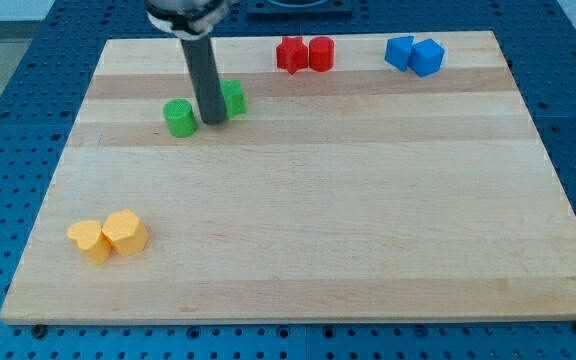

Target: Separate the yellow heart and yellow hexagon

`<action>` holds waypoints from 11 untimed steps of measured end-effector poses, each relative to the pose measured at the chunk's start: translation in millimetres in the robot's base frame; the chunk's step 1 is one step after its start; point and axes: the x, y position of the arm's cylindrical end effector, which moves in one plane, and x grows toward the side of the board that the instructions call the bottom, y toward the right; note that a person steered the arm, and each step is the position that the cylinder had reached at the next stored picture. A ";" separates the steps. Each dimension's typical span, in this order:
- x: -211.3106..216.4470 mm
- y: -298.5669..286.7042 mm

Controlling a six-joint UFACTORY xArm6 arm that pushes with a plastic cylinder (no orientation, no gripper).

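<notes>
The yellow heart (89, 241) and the yellow hexagon (125, 232) lie touching side by side near the view's bottom left of the wooden board (318, 200), heart on the left. My tip (212, 121) is far from them, near the view's top, between a green cylinder (179, 118) on its left and a green block (233, 97) just to its right, partly hidden by the rod.
A red star-like block (291, 54) and a red cylinder (321, 53) touch at the top middle. Two blue blocks (415, 54) sit together at the top right. The board's edges drop to a blue perforated table (8, 120).
</notes>
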 end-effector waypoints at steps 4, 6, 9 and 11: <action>164.2 -2.0; 217.6 -55.7; 154.2 -91.4; 160.9 -120.6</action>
